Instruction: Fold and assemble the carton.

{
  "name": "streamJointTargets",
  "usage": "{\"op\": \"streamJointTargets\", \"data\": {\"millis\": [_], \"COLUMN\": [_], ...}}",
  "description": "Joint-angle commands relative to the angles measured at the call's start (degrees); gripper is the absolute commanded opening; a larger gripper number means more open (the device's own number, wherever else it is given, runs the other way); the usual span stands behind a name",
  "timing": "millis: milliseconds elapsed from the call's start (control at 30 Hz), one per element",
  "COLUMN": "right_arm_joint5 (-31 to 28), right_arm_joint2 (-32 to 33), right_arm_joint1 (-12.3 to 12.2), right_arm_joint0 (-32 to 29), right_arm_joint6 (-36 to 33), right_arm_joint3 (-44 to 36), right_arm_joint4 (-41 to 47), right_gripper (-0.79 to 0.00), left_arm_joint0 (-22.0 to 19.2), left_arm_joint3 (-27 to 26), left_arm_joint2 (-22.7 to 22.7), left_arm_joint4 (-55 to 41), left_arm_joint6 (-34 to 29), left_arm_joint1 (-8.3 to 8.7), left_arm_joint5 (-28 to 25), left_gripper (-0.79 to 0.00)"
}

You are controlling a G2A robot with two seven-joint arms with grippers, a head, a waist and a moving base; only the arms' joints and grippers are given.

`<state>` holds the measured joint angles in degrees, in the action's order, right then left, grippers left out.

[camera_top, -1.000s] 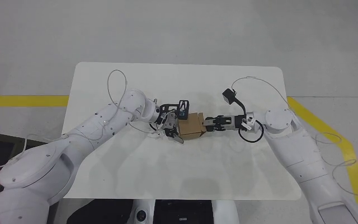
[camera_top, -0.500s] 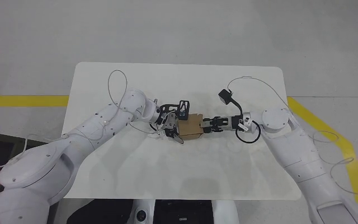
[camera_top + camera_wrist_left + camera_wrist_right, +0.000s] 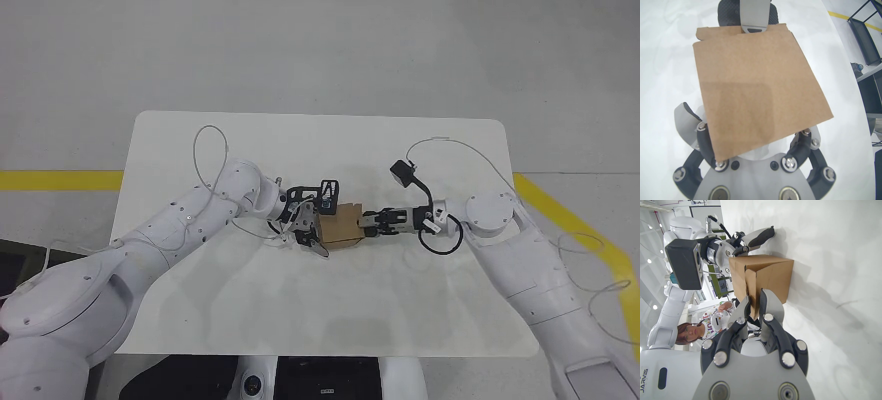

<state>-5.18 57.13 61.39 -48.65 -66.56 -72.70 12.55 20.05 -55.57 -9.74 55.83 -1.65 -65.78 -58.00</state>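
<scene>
Probably light, thin cardboard: the carton [image 3: 342, 226] sat on the counter [image 3: 420, 150] between both arms. Its end flap [image 3: 751, 289] was pinched in the right tool [image 3: 754, 303]. The left tool [image 3: 310, 228] stood spread at the far end. Flaps looked bendable, best held near creases.

Carton [image 3: 342, 227] between left end effector [image 3: 314, 230], right end effector [image 3: 367, 226]

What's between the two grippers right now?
The carton sits directly between them, seen in the top view: left gripper open at one side, right gripper pinching its flap on the opposite side.
</scene>
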Motion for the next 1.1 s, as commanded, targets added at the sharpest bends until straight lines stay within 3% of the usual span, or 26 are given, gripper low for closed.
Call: {"op": "streamJointTargets", "data": {"millis": [0,833,1067], "right_arm_joint5": [0.0,1.0,0.4], "right_arm_joint2": [0.3,-1.4,-1.7], "right_arm_joint1": [-0.1,0.2,0.4], "right_arm_joint0": [-0.2,0.5,0.8], "right_arm_joint6": [-0.1,-0.5,-0.9], "right_arm_joint3": [-0.1,-2.2,-1.8], "right_arm_joint4": [0.0,-2.2,-2.0], "right_gripper": [-0.699,-0.717,-0.683], "left_arm_joint0": [0.0,0.0,0.0], "left_arm_joint3": [-0.1,-0.5,-0.7], "left_arm_joint2": [0.0,0.0,0.0], "left_arm_joint4": [0.0,-0.5,-0.3], "left_arm_joint6": [-0.1,-1.2,-1.0], "left_arm_joint1": [0.01,-0.03,0.16], "left_arm_joint5": [0.0,0.0,0.0], "left_gripper": [0.000,0.000,0.000]}}
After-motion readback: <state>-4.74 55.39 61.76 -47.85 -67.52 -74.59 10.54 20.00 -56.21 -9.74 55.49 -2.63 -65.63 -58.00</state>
